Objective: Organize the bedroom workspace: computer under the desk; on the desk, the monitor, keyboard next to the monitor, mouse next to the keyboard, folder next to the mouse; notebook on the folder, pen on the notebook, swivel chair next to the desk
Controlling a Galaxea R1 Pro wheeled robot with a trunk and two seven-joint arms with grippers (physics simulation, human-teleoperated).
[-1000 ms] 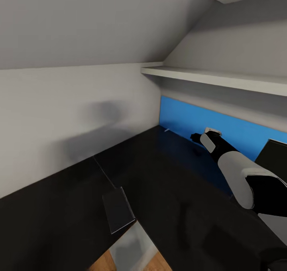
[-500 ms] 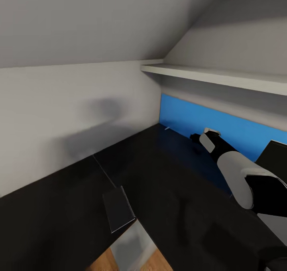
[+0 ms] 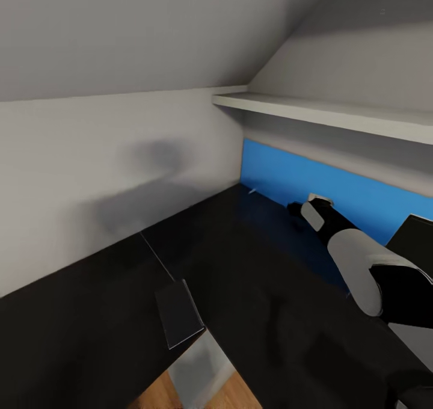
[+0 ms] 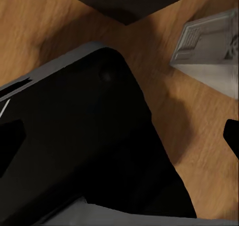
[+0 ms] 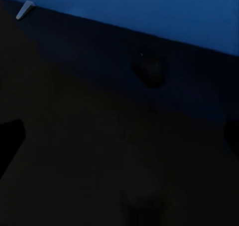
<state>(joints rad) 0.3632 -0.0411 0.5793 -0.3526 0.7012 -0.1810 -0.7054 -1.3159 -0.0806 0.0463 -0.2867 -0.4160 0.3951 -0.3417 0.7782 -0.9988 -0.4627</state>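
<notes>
The right gripper [image 3: 294, 207] hangs low over the glossy black L-shaped desk [image 3: 252, 276], near the long blue wall panel [image 3: 313, 183] — fingers too dark to read. A small dark rounded mouse [image 5: 148, 69] lies on the desk beneath it — the light grey tower computer [image 4: 211, 51] stands on the wood floor [image 4: 164, 81].

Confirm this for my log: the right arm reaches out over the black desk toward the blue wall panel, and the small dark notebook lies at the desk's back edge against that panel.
One detail is off. The head view shows the notebook at the desk's near front edge, far from the blue wall panel. The right arm does reach over the desk toward that panel.
</notes>
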